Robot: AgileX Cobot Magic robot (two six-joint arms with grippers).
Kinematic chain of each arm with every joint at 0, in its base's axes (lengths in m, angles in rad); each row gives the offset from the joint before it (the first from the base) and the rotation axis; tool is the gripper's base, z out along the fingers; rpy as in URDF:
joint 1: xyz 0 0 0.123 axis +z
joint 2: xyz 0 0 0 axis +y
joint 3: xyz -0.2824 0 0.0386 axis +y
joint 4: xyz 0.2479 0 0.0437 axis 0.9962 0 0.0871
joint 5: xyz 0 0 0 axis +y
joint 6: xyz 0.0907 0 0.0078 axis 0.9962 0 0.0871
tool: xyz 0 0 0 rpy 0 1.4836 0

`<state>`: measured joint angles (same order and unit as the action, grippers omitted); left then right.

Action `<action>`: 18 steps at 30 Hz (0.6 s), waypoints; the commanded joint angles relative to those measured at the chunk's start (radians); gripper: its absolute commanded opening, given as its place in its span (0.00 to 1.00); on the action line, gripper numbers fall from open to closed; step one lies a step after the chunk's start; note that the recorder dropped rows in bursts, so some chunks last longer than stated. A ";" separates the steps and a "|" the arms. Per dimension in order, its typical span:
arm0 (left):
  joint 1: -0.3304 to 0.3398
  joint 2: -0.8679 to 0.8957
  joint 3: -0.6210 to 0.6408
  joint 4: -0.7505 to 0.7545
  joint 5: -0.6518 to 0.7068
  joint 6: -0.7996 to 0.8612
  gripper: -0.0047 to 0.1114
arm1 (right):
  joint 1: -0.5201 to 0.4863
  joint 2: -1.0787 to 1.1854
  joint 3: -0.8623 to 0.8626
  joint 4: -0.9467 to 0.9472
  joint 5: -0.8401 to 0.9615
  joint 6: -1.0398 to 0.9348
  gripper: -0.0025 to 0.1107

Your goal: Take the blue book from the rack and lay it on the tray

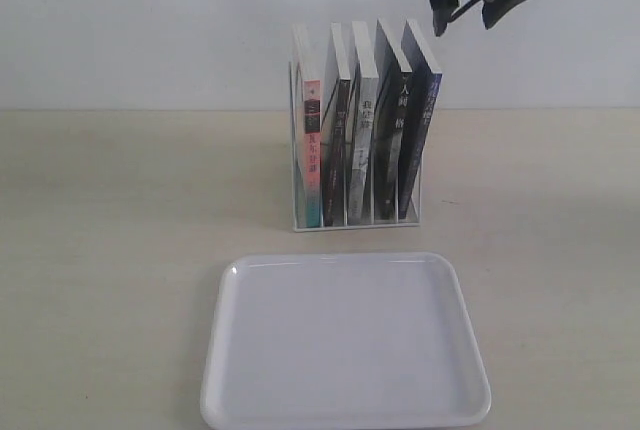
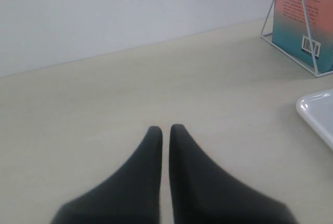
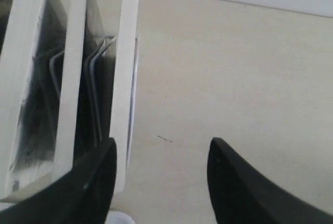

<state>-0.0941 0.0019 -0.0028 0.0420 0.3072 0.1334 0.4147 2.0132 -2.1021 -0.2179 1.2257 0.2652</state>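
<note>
Exterior, blue book: The blue book (image 1: 424,130) stands upright in the end slot of the white wire rack (image 1: 356,223), at the right of the row, not yet lifted.
Exterior, right gripper: The right gripper (image 1: 466,20) hangs just above the book's top edge with its jaws apart, holding nothing.
Exterior, tray: The white tray (image 1: 345,350) lies on the desk (image 1: 100,250) in front of the rack, near it but not touching, with nothing on it.
Exterior, neighbours: A pink-and-teal book (image 1: 311,150) and three dark and grey spines (image 1: 365,140) fill the other slots. The nearest black spine stands close beside the blue one and likely leaves a jaw little room on that side.
Left wrist, left gripper: The left gripper (image 2: 165,130) sits low over open desk with its jaws closed tip to tip and empty. It is well apart from the rack, and a corner of the tray shows at the frame's edge.
Right wrist, blue book: Seen from above, the book's white page edge is the outermost in the row. One jaw hovers by that edge and the other over bare desk beyond it.
Progress: By these pictures no part of the task is done. Gripping the book, drawing it clear of the wires and laying it flat on the tray all remain.
</note>
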 commanded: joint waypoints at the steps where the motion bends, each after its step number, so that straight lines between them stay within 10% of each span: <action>1: -0.009 -0.002 0.003 -0.008 -0.014 -0.010 0.08 | -0.007 -0.005 0.027 0.024 -0.057 -0.011 0.47; 18: -0.009 -0.002 0.003 -0.008 -0.014 -0.010 0.08 | -0.007 0.102 0.032 0.036 -0.195 -0.009 0.47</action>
<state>-0.0941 0.0019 -0.0028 0.0420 0.3072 0.1334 0.4147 2.1107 -2.0724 -0.1769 1.0564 0.2631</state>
